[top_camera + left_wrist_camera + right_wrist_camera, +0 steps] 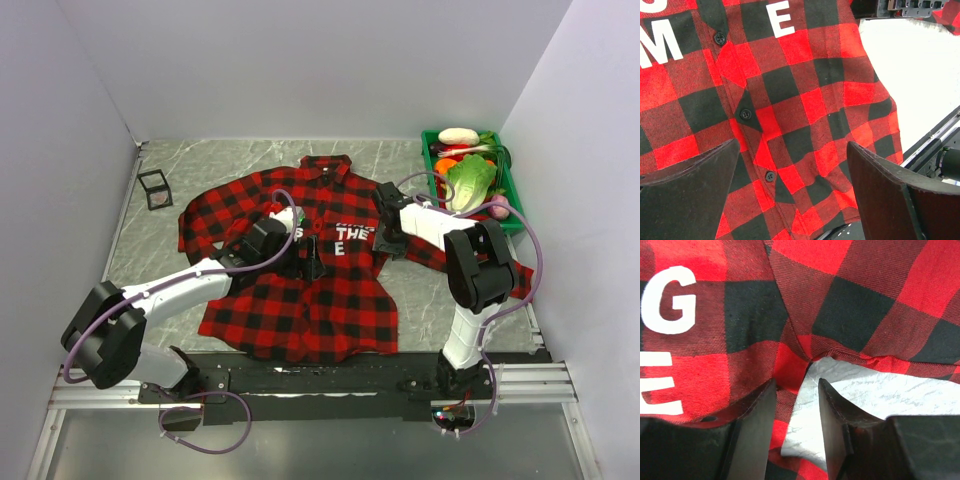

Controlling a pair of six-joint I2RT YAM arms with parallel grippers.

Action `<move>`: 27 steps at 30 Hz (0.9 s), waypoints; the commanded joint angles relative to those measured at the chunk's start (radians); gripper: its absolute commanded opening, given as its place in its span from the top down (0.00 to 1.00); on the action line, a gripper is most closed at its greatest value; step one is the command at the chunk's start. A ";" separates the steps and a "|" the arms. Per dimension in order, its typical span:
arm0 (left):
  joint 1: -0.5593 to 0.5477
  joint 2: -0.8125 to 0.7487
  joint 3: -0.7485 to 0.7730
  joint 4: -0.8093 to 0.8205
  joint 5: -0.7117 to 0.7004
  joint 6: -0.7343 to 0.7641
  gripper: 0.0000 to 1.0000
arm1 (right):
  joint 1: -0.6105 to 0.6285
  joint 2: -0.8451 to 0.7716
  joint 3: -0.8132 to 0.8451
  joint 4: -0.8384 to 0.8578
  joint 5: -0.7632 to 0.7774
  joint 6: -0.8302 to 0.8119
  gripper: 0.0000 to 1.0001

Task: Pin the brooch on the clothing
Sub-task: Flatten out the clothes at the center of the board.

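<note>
Where the red-and-black plaid shirt (300,310) has been spread front-up on the grey marbled worktop (230,160), it is seen with its collar toward the far wall and its hem toward the arm bases. White block letters (352,232) are printed across the chest.

The left gripper (305,262) is held over the middle of the shirt, just below the lettering. In the left wrist view its jaws are seen spread wide, with the button placket and two black buttons (745,114) lying in the gap between them; nothing is gripped.

The right gripper (385,245) is placed at the shirt's right-hand side, where the sleeve joins the body. In the right wrist view its jaws are drawn to a narrow gap, and bare worktop and the fabric's edge are seen between them; no cloth can be seen pinched.

The brooch cannot be made out in any view.

A green basket (512,200) of vegetables is set at the far right corner, and a small black wire-frame cube (155,188) is left at the far left, well apart from the shirt.
</note>
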 commanded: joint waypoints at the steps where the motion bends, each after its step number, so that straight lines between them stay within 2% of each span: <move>1: 0.008 -0.020 -0.007 -0.002 -0.010 -0.002 0.05 | 0.002 -0.002 -0.009 0.023 0.016 0.024 0.55; 10: 0.011 -0.020 -0.004 -0.013 -0.022 -0.002 0.04 | 0.002 0.039 0.040 0.023 0.025 0.024 0.61; 15: 0.011 -0.022 -0.004 -0.016 -0.025 -0.004 0.04 | 0.002 0.050 0.059 0.012 0.048 0.017 0.67; 17: 0.013 -0.025 -0.002 -0.021 -0.031 -0.002 0.04 | 0.004 0.054 0.062 0.008 0.059 0.010 0.74; 19: 0.013 -0.028 -0.002 -0.025 -0.040 0.001 0.04 | 0.002 0.058 0.066 0.005 0.065 0.009 0.76; 22: 0.016 -0.034 0.002 -0.031 -0.045 0.006 0.04 | 0.002 0.061 0.073 -0.006 0.082 0.003 0.87; 24: 0.019 -0.036 0.004 -0.034 -0.049 0.009 0.04 | 0.001 0.062 0.079 -0.015 0.106 -0.005 0.89; 25: 0.019 -0.039 0.004 -0.037 -0.049 0.009 0.04 | -0.001 0.061 0.080 -0.015 0.115 -0.009 1.00; 27: 0.024 -0.042 0.002 -0.040 -0.051 0.009 0.04 | -0.004 0.056 0.086 -0.029 0.147 -0.022 1.00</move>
